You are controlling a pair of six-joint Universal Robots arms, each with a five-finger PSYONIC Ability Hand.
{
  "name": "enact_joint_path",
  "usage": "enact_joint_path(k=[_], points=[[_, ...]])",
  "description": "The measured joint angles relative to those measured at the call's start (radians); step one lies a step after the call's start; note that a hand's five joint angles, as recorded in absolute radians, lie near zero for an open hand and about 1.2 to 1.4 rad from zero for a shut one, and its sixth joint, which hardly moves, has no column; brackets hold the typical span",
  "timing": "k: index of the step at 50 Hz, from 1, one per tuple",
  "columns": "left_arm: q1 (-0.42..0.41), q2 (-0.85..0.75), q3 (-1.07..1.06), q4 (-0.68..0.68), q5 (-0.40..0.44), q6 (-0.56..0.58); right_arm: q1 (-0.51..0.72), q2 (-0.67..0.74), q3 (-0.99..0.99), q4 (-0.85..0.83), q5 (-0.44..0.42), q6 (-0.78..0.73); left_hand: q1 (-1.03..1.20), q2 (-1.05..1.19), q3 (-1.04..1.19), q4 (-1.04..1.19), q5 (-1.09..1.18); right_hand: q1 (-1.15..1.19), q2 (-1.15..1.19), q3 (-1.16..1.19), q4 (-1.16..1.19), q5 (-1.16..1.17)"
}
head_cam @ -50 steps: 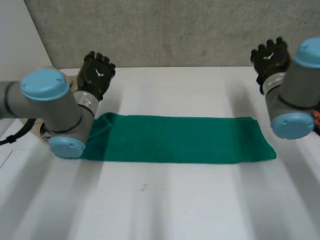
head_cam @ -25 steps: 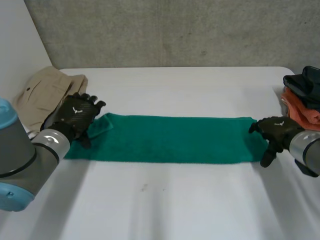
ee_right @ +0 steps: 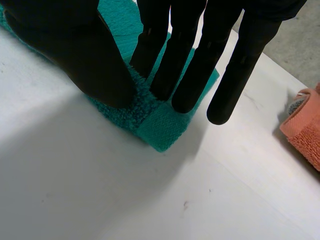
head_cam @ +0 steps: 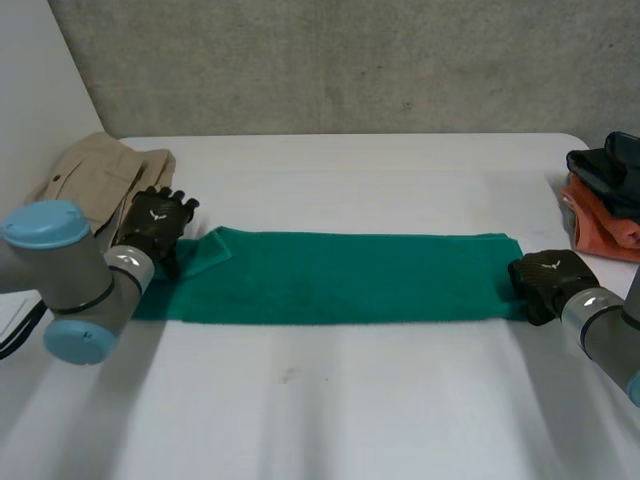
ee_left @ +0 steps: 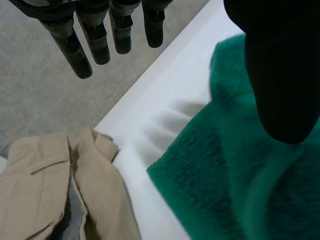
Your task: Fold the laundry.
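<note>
One green towel (head_cam: 340, 278) lies on the white bench (head_cam: 330, 410), folded into a long strip. Its long axis runs straight across, from the robot's left to its right, with the bare near part of the bench in front of it.

Two hands are on it, one at each short end. The right hand (head_cam: 545, 280) is at the right end, on the near corner. In the right wrist view its fingers (ee_right: 195, 65) are straight and close together, with the tips down on the towel's hemmed corner (ee_right: 160, 127). The thumb is pressed in beside them, pinching a ridge of pile between. The outermost finger hangs past the edge, over bare bench.

The left hand (head_cam: 155, 225) is at the far corner of the left end, where a small flap is turned up. In the left wrist view its fingers (ee_left: 70, 45) are straight and spread well away from the thumb (ee_left: 280, 75), holding nothing. The thumb is over the towel (ee_left: 225, 175).

Farther back on the left lies one pair of beige trousers (head_cam: 95, 180) — folded, just beyond the left hand. At the far right edge sits one pile: an orange garment (head_cam: 600, 225) with a dark garment (head_cam: 610, 165) on top. A grey wall (head_cam: 330, 60) rises behind the bench.
</note>
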Motion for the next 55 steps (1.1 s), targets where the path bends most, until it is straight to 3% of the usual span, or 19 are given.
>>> enact_joint_path(k=[10, 18, 23, 30, 34, 41, 47, 50, 55], points=[[0.051, -0.142, 0.219, 0.0, -0.173, 0.15, -0.007, -0.054, 0.044, -0.022, 0.015, -0.036, 0.0, 0.0, 0.0, 0.0, 0.0, 0.0, 0.0, 0.0, 0.0, 0.0], [0.061, -0.092, 0.18, -0.005, -0.222, 0.234, -0.025, -0.088, 0.073, -0.021, 0.026, -0.086, 0.0, 0.0, 0.0, 0.0, 0.0, 0.0, 0.0, 0.0, 0.0, 0.0], [0.027, 0.053, 0.052, -0.008, -0.17, 0.156, -0.049, -0.097, 0.085, -0.02, 0.023, -0.11, 0.0, 0.0, 0.0, 0.0, 0.0, 0.0, 0.0, 0.0, 0.0, 0.0], [-0.026, 0.212, -0.122, -0.04, 0.012, -0.034, -0.054, -0.097, 0.089, -0.019, 0.019, -0.114, 0.0, 0.0, 0.0, 0.0, 0.0, 0.0, 0.0, 0.0, 0.0, 0.0], [-0.037, 0.21, -0.16, -0.066, 0.067, -0.079, -0.048, -0.096, 0.088, -0.019, 0.019, -0.113, 0.0, 0.0, 0.0, 0.0, 0.0, 0.0, 0.0, 0.0, 0.0, 0.0], [-0.026, 0.087, -0.093, -0.076, 0.076, -0.05, -0.044, -0.092, 0.087, -0.019, 0.021, -0.112, 0.0, 0.0, 0.0, 0.0, 0.0, 0.0, 0.0, 0.0, 0.0, 0.0], [-0.016, -0.018, 0.021, -0.075, 0.044, -0.023, -0.047, -0.089, 0.089, -0.02, 0.022, -0.112, 0.001, 0.0, 0.0, 0.0, 0.0, 0.0, 0.0, 0.0, 0.0, 0.0], [-0.004, -0.116, 0.156, -0.08, -0.042, -0.009, -0.053, -0.091, 0.095, -0.02, 0.023, -0.112, 0.003, 0.0, 0.0, 0.0, 0.0, 0.0, 0.0, 0.0, 0.0, 0.0], [0.022, -0.142, 0.235, -0.083, -0.179, -0.008, -0.059, -0.097, 0.1, -0.021, 0.024, -0.113, 0.003, 0.0, 0.0, 0.0, 0.0, 0.0, 0.0, 0.0, 0.0, 0.009]])
